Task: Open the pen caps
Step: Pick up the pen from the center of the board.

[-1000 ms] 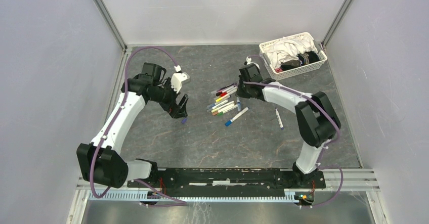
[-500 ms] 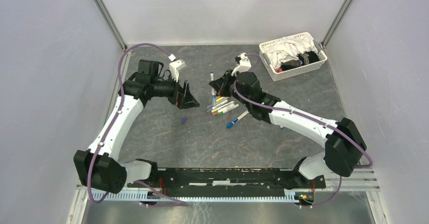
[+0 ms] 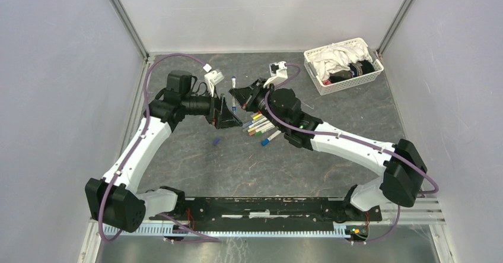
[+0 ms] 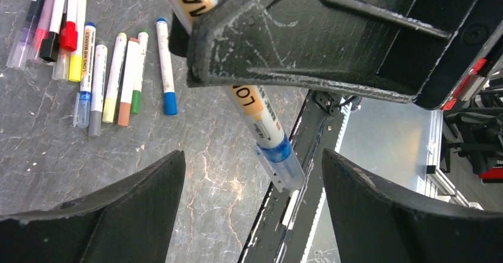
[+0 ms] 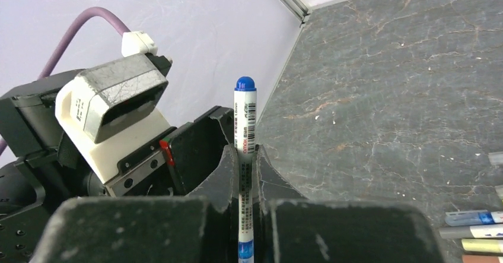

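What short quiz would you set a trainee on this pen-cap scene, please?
1. True or false: the right gripper is shut on a pen.
2. Multiple choice: the held pen's clear cap is (A) on the pen, showing between the open fingers of the left gripper; (B) pulled off and pinched by the left gripper; (C) nowhere in view.
3. Short answer: what lies alone on the table, apart from the row of pens?
Key: 1 true. 2 A. 3 a small bluish loose cap.
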`<act>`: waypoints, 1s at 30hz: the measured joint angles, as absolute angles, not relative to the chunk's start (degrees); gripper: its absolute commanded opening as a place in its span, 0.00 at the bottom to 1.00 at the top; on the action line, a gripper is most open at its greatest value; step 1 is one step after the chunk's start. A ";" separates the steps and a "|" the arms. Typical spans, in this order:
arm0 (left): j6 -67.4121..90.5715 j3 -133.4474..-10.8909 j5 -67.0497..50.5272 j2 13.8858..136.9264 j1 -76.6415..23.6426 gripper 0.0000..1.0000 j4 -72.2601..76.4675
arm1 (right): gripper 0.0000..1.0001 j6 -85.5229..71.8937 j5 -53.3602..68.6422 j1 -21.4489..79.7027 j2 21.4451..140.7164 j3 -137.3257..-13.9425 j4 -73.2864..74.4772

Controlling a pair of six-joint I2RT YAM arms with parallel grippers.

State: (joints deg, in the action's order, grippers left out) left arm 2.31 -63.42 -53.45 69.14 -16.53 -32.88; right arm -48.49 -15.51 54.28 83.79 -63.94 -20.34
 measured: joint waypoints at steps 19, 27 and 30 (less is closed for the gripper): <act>1.19 -63.02 -51.37 68.71 -16.60 0.02 -33.61 | 0.40 -49.10 -17.32 54.83 83.92 -62.85 -22.55; -24.27 -62.06 -38.85 64.20 -16.67 0.02 -43.53 | 0.67 -44.84 4.03 44.51 83.37 -63.79 -13.82; -38.92 -60.20 -33.54 60.20 -17.02 0.02 -50.59 | 0.71 -41.23 13.02 40.21 83.61 -68.01 -6.13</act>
State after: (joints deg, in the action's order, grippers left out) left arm -38.92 -60.20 -33.54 60.20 -17.02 -50.59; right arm -41.23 13.02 40.21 83.61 -68.01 -6.13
